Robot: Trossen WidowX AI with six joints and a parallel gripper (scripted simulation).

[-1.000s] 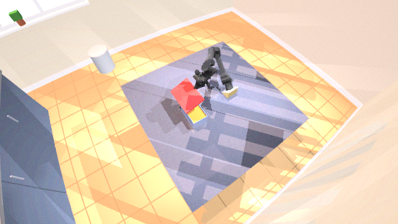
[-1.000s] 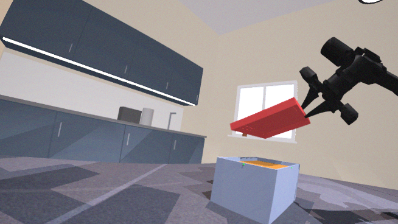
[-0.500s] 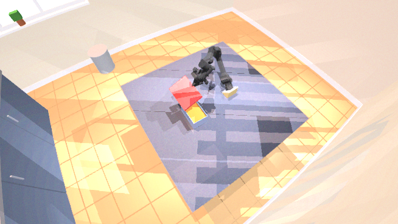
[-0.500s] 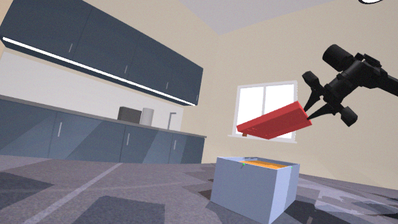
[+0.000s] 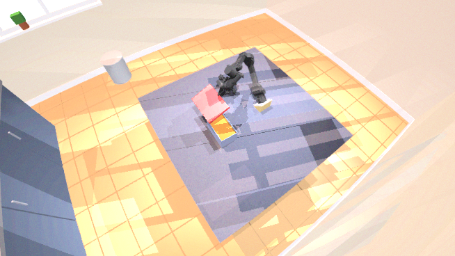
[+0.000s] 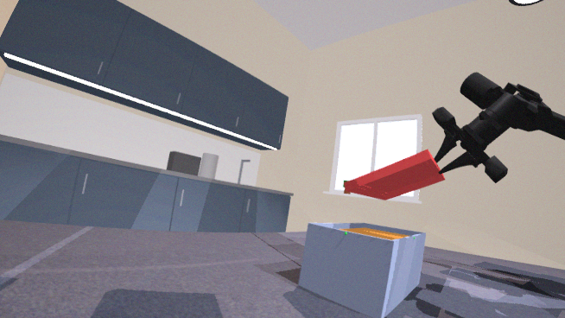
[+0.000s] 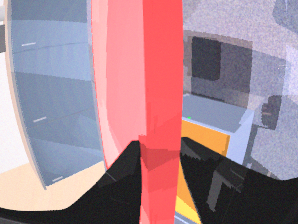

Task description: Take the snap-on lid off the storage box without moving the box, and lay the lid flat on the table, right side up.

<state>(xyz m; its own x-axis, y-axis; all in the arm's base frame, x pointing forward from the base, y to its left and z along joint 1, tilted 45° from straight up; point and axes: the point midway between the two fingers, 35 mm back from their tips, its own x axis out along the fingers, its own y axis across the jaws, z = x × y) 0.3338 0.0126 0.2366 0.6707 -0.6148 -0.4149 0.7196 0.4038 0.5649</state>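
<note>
The red lid (image 5: 209, 102) (image 6: 395, 176) (image 7: 163, 75) is off the box and in the air, tilted, with its far end lower than the held end. The gripper (image 6: 438, 167) (image 7: 160, 146) is shut on one edge of the lid. The blue-grey storage box (image 5: 229, 139) (image 6: 345, 268) (image 7: 241, 125) stands upright and open on the table, with orange showing inside. In the exterior view there is a gap between the lid and the box rim below it. In the top view the lid overlaps the box's far end in the view.
The arm's pale base block (image 5: 263, 105) is on the grey table top (image 5: 195, 167), right of the box. A white cylinder (image 5: 119, 69) stands on the floor beyond the table. Blue cabinets (image 5: 31, 167) (image 6: 125, 194) (image 7: 50, 100) stand along the wall.
</note>
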